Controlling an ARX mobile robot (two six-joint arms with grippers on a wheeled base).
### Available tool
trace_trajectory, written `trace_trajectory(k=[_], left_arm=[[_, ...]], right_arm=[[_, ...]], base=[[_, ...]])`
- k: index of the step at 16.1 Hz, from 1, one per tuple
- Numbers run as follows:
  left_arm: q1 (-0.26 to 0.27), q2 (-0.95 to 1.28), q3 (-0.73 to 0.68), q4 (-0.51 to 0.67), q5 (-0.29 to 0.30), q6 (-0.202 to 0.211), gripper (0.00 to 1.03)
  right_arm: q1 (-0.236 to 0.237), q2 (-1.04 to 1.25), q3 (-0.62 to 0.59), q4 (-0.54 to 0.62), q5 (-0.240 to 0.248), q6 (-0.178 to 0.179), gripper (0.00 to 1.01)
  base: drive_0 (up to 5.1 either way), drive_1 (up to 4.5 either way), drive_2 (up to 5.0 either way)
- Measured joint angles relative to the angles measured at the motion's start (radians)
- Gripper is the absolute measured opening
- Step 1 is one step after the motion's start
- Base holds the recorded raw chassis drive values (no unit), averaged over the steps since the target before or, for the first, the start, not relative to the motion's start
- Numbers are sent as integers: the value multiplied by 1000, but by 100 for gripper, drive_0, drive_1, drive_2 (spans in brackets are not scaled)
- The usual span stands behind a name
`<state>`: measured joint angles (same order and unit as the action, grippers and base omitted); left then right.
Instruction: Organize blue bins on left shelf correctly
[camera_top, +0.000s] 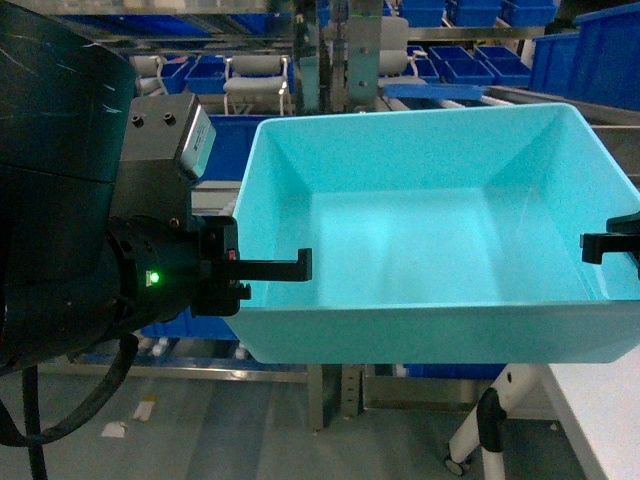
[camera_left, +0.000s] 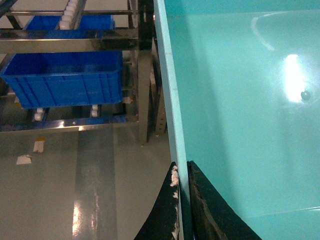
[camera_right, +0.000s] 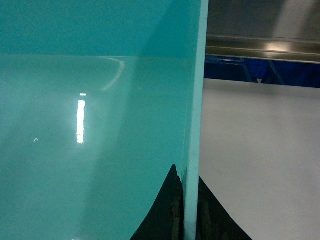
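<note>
The left pincer (camera_top: 300, 265) is pinching the left wall of the light blue bin (camera_top: 430, 230), with one finger inside and one outside. The bin is held up in the air, in front of the left shelf (camera_top: 300, 45), not resting on anything. It looks empty inside. The right pincer (camera_top: 600, 247) is pinching the bin's right wall the same way, above the white worktop (camera_top: 600, 410). Dark blue bins (camera_left: 65, 80) sit on the shelf rails behind; I cannot see what is in them. I think the job is partway: the bin is lifted, but it is not on the shelf yet.
</note>
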<state>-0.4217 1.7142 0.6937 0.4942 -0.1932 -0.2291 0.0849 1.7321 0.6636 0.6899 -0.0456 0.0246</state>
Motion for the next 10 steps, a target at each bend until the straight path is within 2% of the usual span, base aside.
trace_trajectory(k=[10], left_arm=[[0, 0, 0, -1, 2, 0, 2]], right_arm=[[0, 0, 0, -6, 0, 0, 2]], base=[[-456, 403, 63]])
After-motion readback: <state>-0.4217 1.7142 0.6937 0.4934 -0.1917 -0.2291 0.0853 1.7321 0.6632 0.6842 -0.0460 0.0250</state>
